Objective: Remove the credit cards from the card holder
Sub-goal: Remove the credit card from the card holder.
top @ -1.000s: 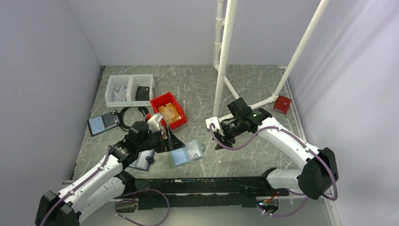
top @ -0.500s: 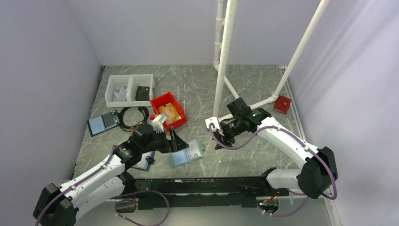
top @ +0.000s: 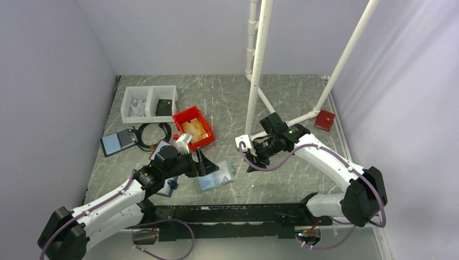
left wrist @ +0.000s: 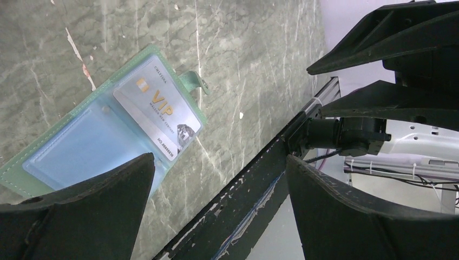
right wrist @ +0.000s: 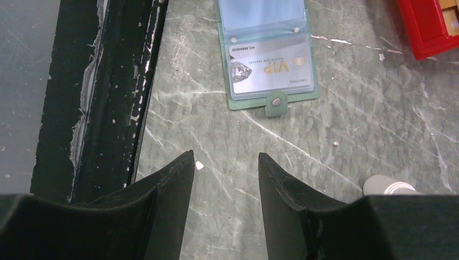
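The grey-green marbled table [top: 227, 103] carried everything, with both arms reaching in from its near edge. The left gripper [top: 201, 162] hung over the left end of the card holder, its jaws spread wide with nothing between them; its own camera showed only table, holder and black rail in the gap [left wrist: 219, 168]. The right gripper [top: 251, 165] pointed down at bare table to the right of the holder and apart from it. Its jaws [right wrist: 224, 157] stood part-way apart, also empty.

At the back left sat a white two-compartment bin [top: 149, 103], with a red bin [top: 193, 128] just in front of it.

The card holder [top: 215, 176] lay opened flat between the two grippers, near the black rail [top: 243, 211], its teal-green edge framing pale blue clear pockets [left wrist: 81, 146]. A pale card marked VIP [right wrist: 270, 67] sat inside the pocket panel next to the small tab [right wrist: 277, 103]. The other panel looked empty, though a finger hid one corner.
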Motion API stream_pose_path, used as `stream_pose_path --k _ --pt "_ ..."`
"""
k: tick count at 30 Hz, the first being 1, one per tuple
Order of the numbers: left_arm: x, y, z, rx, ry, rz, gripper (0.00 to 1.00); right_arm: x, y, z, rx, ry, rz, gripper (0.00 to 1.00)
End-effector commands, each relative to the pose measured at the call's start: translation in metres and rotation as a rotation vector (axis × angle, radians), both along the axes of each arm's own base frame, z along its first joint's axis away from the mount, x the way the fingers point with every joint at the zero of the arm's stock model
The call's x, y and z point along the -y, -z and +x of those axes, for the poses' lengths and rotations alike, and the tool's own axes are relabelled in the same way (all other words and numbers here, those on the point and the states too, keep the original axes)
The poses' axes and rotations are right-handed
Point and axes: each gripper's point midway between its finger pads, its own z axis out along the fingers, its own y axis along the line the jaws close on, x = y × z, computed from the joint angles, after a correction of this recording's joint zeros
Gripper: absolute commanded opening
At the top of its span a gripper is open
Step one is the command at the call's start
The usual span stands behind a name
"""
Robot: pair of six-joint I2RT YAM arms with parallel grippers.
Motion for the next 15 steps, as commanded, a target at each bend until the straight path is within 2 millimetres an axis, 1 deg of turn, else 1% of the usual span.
stream_pose_path --k 1,7,11,15 --pt "0.0056 -0.0112 0.0076 0.052 -0.019 -0.057 0.96 -0.0045 0.0006 0.0033 0.019 -0.012 0.017 0.50" --pt "0.0084 -0.0168 0.0142 0.094 -0.018 -0.055 0.96 -0.0027 0.0051 0.0066 0.022 -0.001 -0.002 0.50" --pt "0.0097 -0.0107 0.0132 0.082 -0.016 -0.067 0.96 -0.0027 0.0070 0.0072 0.020 0.000 -0.008 0.50" --pt "0.0094 -0.0088 0.0137 0.084 -0.023 -0.075 0.96 -0.0029 0.0083 0.0072 0.014 -0.001 -0.011 0.50"
